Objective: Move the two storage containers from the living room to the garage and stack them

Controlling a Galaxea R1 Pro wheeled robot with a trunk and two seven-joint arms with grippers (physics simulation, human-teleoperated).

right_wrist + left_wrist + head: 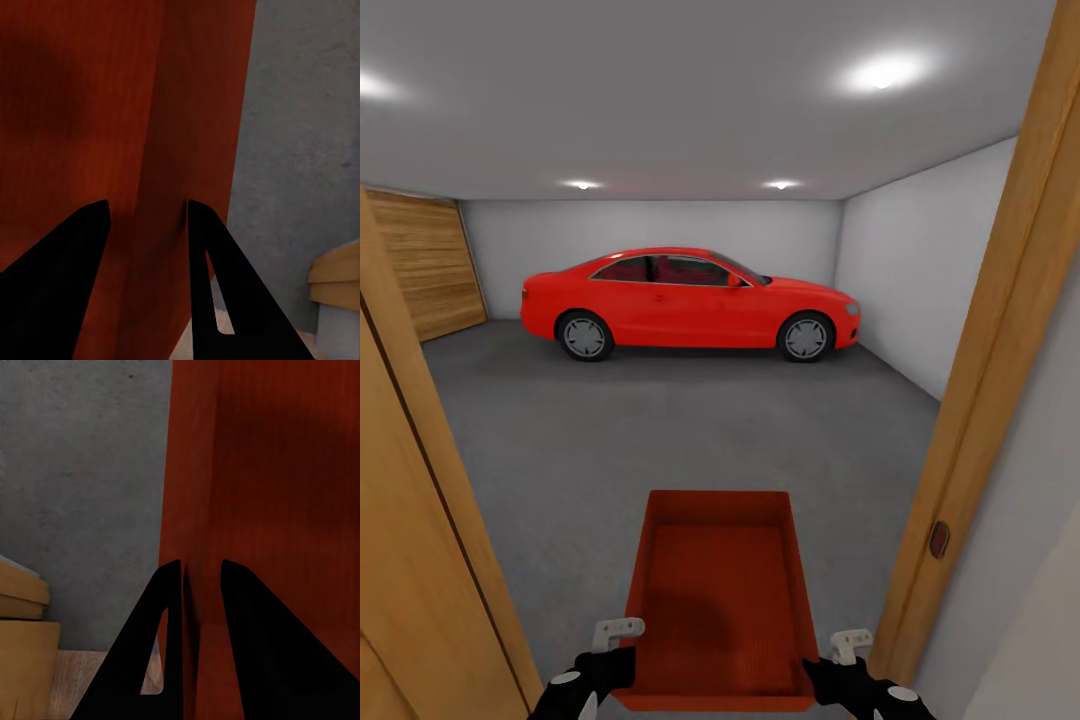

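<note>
The storage container (718, 600) is carried at the garage doorway (1 of 2), long axis pointing forward toward the concrete floor (660, 430). The left gripper (201, 585) jaws clamp its left wall; the right gripper (148, 225) jaws clamp its right wall.

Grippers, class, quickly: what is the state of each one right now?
Left gripper: jaws shut on the left wall of the storage container.
Right gripper: jaws shut on its right wall.
</note>
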